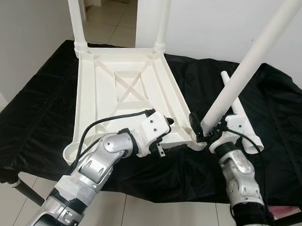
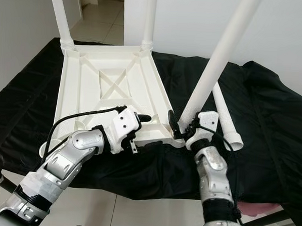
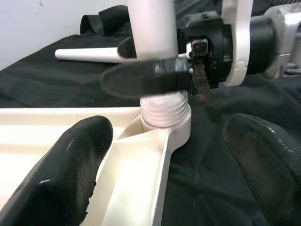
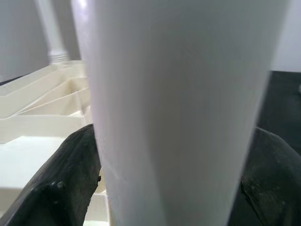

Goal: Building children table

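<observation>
right gripper point(image 1: 207, 130) jaws pinching table leg point(image 1: 247, 67) | threaded end in tabletop point(image 1: 121, 91) near-right corner socket point(image 3: 167, 123), axis tilted | left gripper point(image 1: 165, 139) jaws spread beside

A: What's up close?
B: A white leg point(image 4: 178, 108), with a black finger point(image 4: 61, 183) on either side, both against it.
A: And behind?
B: The white tabletop's ribbed underside point(image 4: 42, 117), another leg point(image 4: 49, 33) standing at its far corner.

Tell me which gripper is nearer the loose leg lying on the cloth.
Right. The right gripper, clamped on the tilted leg, sits beside the loose leg; the left gripper hovers over the tabletop's corner.
</observation>
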Controlling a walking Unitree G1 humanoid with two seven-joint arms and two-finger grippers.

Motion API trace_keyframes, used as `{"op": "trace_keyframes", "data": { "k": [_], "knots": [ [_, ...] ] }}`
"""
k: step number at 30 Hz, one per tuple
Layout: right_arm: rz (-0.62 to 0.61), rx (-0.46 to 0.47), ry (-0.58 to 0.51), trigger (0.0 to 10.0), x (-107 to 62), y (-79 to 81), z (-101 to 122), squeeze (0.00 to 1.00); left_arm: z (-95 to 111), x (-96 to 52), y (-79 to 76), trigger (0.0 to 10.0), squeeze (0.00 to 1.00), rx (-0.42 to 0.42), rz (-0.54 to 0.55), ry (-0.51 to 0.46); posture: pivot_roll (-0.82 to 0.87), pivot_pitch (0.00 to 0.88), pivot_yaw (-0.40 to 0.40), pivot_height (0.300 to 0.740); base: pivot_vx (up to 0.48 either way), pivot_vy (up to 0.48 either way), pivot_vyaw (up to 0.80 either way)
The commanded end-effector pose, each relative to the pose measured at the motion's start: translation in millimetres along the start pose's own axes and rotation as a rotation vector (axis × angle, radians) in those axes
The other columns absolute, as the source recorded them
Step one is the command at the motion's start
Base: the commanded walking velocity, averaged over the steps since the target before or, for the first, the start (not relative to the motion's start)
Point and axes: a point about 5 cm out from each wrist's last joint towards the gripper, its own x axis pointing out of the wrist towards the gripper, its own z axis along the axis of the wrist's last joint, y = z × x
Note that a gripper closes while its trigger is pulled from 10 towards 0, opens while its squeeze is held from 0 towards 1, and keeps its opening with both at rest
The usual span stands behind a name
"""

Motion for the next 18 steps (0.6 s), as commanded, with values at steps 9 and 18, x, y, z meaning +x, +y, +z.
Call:
{"op": "trace_keyframes", "data": {
  "k": [9,18],
  "knots": [
    [0.189,-0.015,0.085,0.0,4.8,-0.6,-10.8,0.0,1.9,1.8,-2.3,10.0,0.0,0.006,-0.04,0.001,0.02,0.0,-0.025,0.74,0.0,0.0,0.0],
    [0.171,-0.026,0.098,1.1,2.2,-14.6,-12.3,0.0,1.2,1.5,-5.0,10.0,0.0,0.0,-0.036,0.0,0.01,0.0,-0.033,0.74,0.0,0.0,0.0]
  ]
}}
